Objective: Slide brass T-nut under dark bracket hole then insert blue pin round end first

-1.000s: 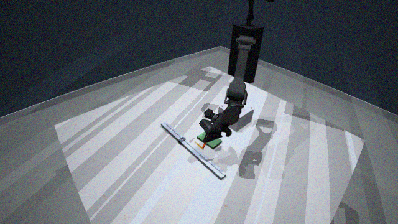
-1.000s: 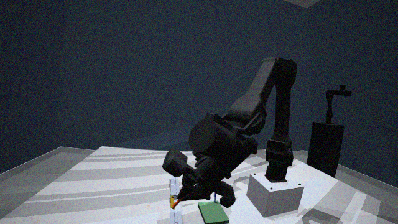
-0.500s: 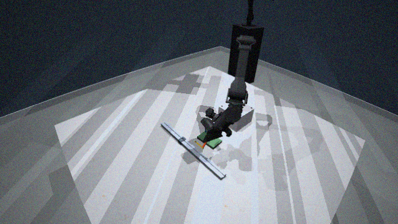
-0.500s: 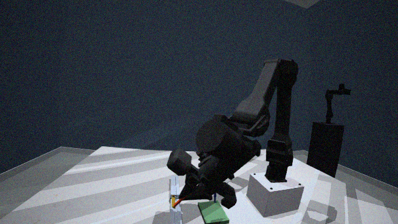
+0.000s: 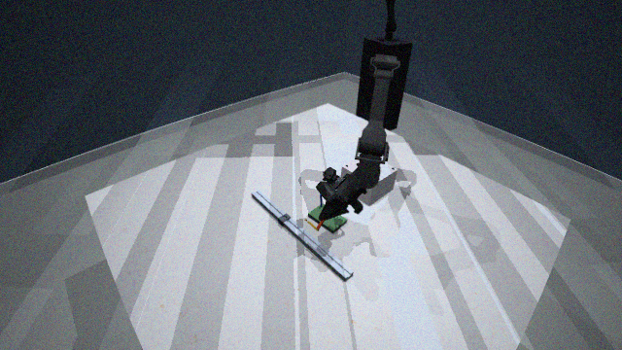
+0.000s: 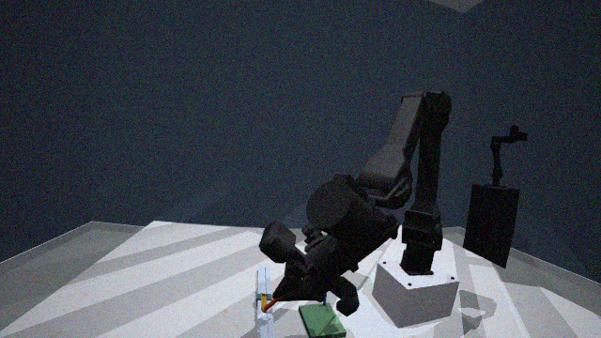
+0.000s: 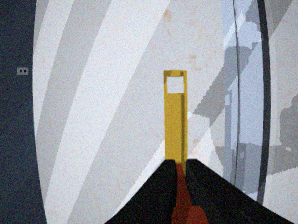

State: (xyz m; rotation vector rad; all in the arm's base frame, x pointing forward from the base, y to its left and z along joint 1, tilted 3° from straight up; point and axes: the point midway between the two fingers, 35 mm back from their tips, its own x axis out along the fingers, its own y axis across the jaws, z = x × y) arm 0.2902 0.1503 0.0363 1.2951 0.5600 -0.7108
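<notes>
My gripper (image 5: 322,220) (image 6: 278,296) (image 7: 180,169) is shut on the orange handle (image 5: 320,225) (image 6: 270,304) (image 7: 183,187) of the brass T-nut. The T-nut (image 6: 264,301) (image 7: 173,125) hangs beyond the fingertips, with its square hole at the far end in the wrist view. In the top view it shows between the rail and the tray. The aluminum rail (image 5: 311,241) (image 6: 265,324) (image 7: 250,105) lies to its side in the wrist view. The dark bracket (image 5: 284,219) sits across the rail. The blue pin (image 5: 321,199) (image 6: 325,299) stands in the green tray (image 5: 316,213) (image 6: 321,321), partly hidden by the arm.
The pale base block (image 5: 381,187) (image 6: 413,300) of the arm stands behind the tray. A dark box with a small arm on top is farther back. Striped light and shadow cross the table (image 5: 204,253) (image 6: 155,282).
</notes>
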